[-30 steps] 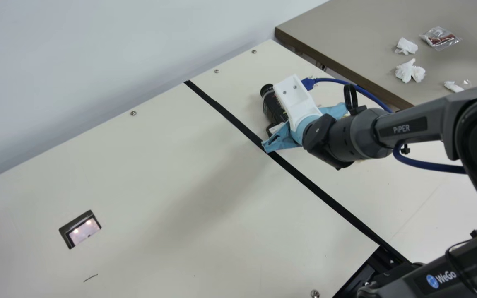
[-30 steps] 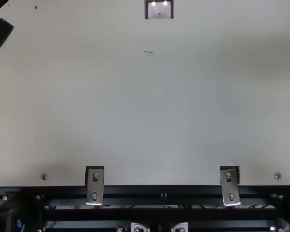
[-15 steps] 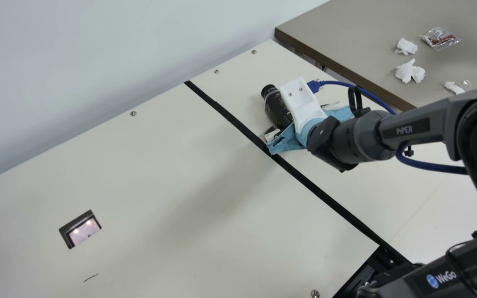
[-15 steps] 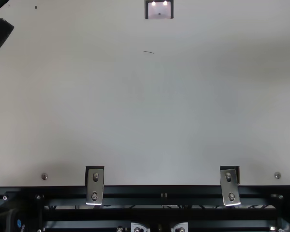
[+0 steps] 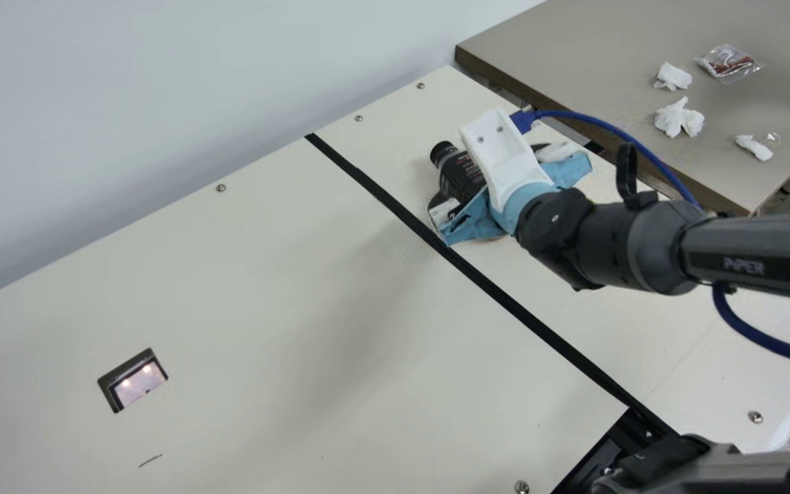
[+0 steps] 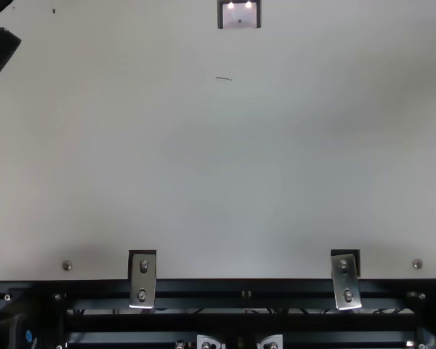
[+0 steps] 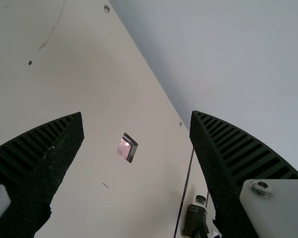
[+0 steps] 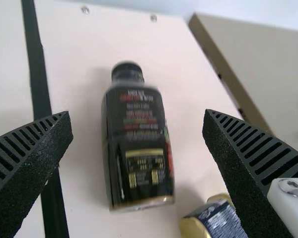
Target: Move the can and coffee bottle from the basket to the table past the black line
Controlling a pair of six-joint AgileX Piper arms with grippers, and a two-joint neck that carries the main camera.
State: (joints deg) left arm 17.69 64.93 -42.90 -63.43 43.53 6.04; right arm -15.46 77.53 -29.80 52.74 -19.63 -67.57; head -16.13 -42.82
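Note:
In the main view my right gripper [image 5: 491, 177] is over the coffee bottle [image 5: 462, 175], which lies to the right of the black line [image 5: 525, 314]. The right wrist view has the dark bottle [image 8: 139, 144] between the spread fingers of my right gripper [image 8: 136, 116], with gaps on both sides. Beside it, partly behind one finger, is the blue-and-gold can [image 8: 217, 218]. My left gripper [image 6: 9, 30] is at the top view's left edge; in its wrist view the left gripper [image 7: 136, 116] stands open with nothing held, and the bottle [image 7: 194, 217] shows farther off.
A wall [image 5: 162, 82] runs along the cream table's far edge [image 5: 265, 274]. Beyond the right edge stands a brown table [image 5: 573, 62] with crumpled tissues [image 5: 677, 118] and a plastic packet [image 5: 729, 63]. A blue cable [image 5: 649, 154] loops over my right arm.
My right gripper's fingers have come down open around the bottle. The right forearm has swung lower in the main view. My left gripper has kept still.

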